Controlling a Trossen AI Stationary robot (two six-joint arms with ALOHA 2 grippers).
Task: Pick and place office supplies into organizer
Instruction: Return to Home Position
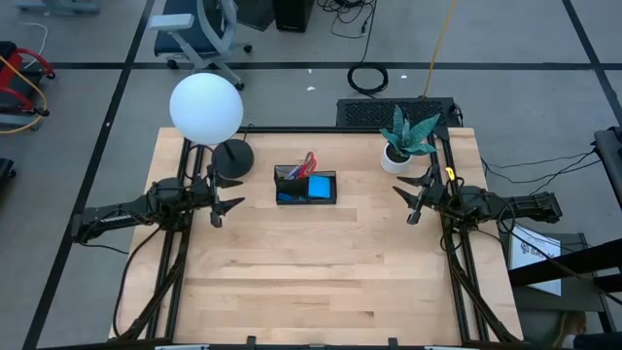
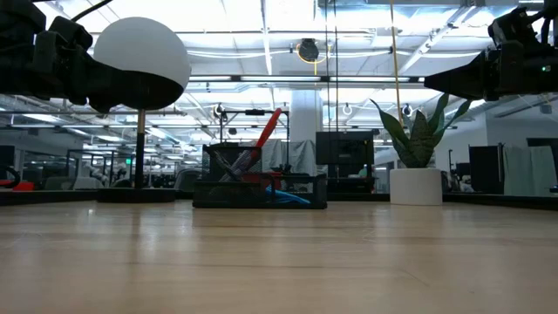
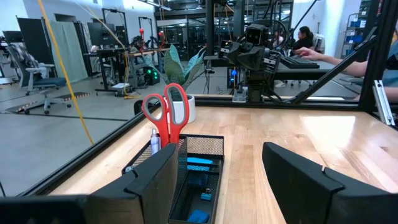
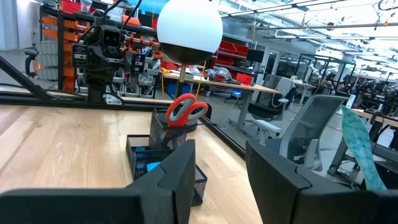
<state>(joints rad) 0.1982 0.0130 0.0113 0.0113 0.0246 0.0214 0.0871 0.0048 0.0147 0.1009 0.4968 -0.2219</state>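
Note:
The black mesh organizer (image 1: 305, 186) stands at the table's far middle. The red-handled scissors (image 1: 308, 162) stand handles-up in its taller section with pens beside them (image 3: 155, 140). The bright blue note pad (image 1: 320, 187) lies in the lower section, and a small blue eraser (image 3: 206, 196) shows on that section's floor. My left gripper (image 1: 224, 206) hangs open and empty left of the organizer. My right gripper (image 1: 411, 197) hangs open and empty to its right. Both are above the table.
A lamp with a white globe (image 1: 206, 106) and round black base (image 1: 232, 157) stands at the far left. A potted plant in a white pot (image 1: 400, 148) stands at the far right. The bare wooden tabletop (image 1: 311, 272) stretches toward the near edge.

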